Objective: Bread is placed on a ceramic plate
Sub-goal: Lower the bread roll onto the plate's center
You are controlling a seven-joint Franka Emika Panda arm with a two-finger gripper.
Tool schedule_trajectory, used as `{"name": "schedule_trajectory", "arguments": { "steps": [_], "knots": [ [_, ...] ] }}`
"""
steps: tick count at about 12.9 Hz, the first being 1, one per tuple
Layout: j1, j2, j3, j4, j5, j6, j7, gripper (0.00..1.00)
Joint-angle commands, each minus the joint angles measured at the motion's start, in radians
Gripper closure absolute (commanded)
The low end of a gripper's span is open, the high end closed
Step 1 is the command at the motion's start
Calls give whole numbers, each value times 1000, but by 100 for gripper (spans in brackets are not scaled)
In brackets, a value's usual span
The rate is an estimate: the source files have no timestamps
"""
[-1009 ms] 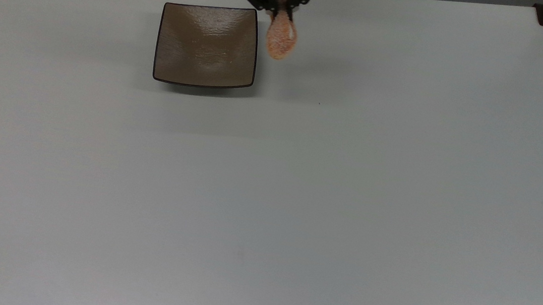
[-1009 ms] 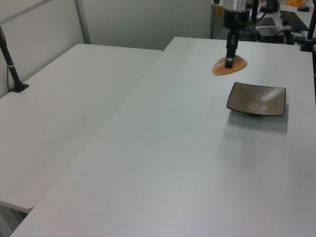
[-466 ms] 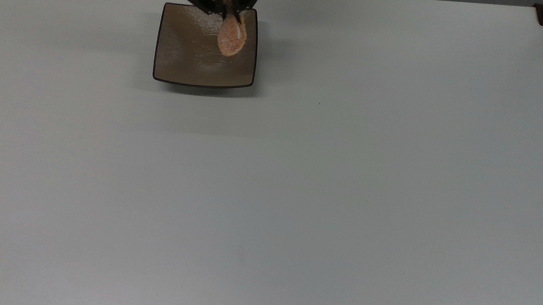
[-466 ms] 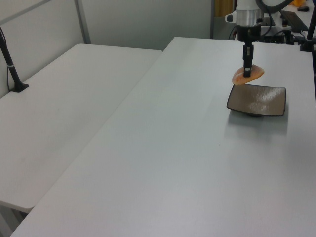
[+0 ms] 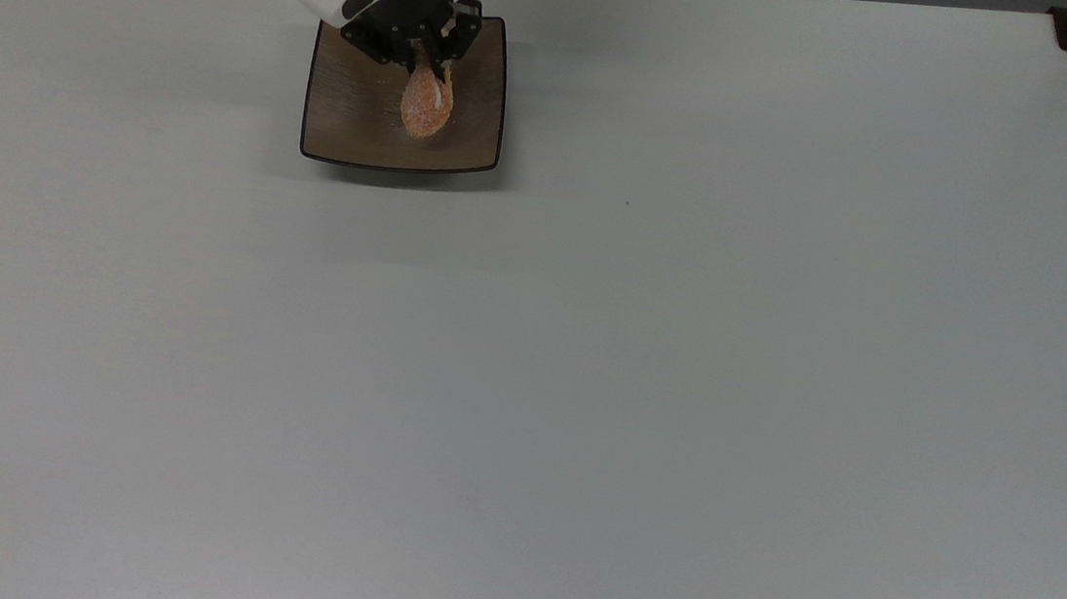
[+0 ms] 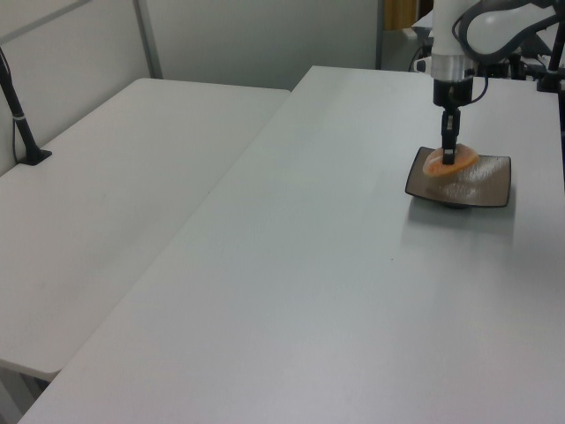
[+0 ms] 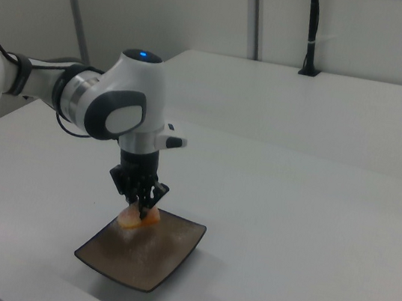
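A robotics lab is suggested by plain white work tables set side by side, bare partition walls, a black pole clamped to a table edge, and a white robot arm mounted over the bench.

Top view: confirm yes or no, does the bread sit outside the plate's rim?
No. The bread lies within the ceramic plate outline, near its middle, with the pincer shut on it.

Orange-brown bread over square brown ceramic plate
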Motion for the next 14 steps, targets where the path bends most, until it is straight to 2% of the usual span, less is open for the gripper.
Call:
{"name": "schedule_trajectory", "arguments": {
  "steps": [1, 2, 4, 5, 14],
  "knots": [
    [1, 2, -12, -55, -41, 55, -28, 76],
    [1, 11, -12, -59, -41, 55, -28, 74],
    [-1, 23, -13, -59, -41, 53, -28, 61],
    [-1, 25, -13, -61, -41, 50, -28, 51],
    [11, 25, -13, -50, -46, 35, -20, 11]
  ]
}}
